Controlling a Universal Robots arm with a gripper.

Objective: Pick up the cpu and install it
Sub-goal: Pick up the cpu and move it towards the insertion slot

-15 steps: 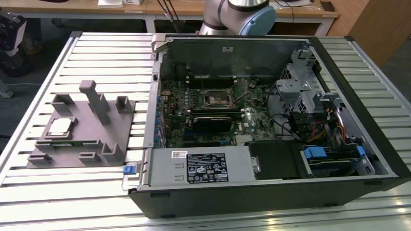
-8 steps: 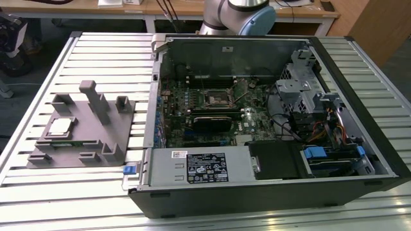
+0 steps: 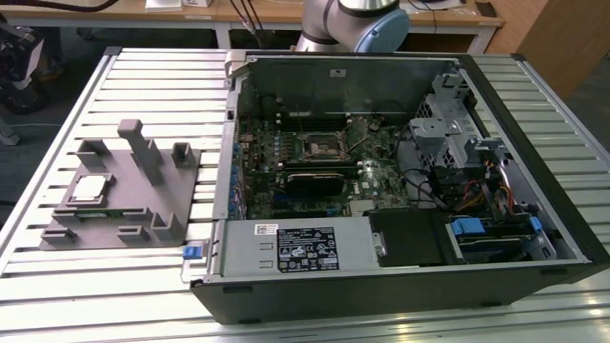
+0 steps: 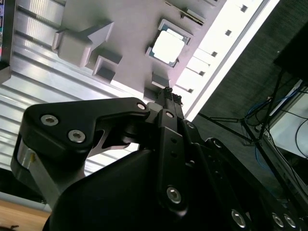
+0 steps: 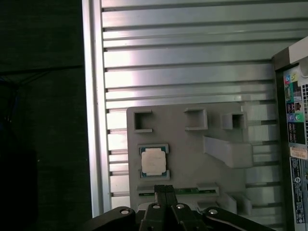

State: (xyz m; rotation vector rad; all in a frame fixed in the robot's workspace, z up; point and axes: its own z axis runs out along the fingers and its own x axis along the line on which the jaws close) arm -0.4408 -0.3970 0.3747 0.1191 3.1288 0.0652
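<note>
- Exterior view: the cpu [image 3: 88, 187] lies flat, silvery top up, in a shallow recess of the grey tray [image 3: 143, 214]. The tray sits on the slatted surface [image 3: 143, 71] at the exterior view's left. The open case [image 3: 533, 236] lies just beside the tray at the exterior view's right. Its black socket [image 3: 318, 146] is in the middle of the board, well apart from the cpu.
- Second wrist view: the fingers [image 4: 171, 103] are together, tips meeting, with nothing between them. They hang above the tray's near edge. The cpu [image 4: 167, 48] lies straight ahead of the tips in its recess, and a small raised block of the tray sits between them. There is a clear gap in height, and nothing touches the chip.
- First wrist view: the fingers [image 5: 159, 197] again show as one closed pair, above the tray's edge where a green memory stick [image 5: 187, 191] lies in its slot. The cpu [image 5: 154, 161] sits just beyond the tips, a little off their line toward the side away from the case [image 5: 293, 120]. Its edges run parallel to the tray's [image 5: 192, 159] edges. It is close to square, but the recess walls leave two opposite sides open, which favours a grasp across those sides. My judgement is that the move turns on that short forward offset and the drop down to the chip.
</note>
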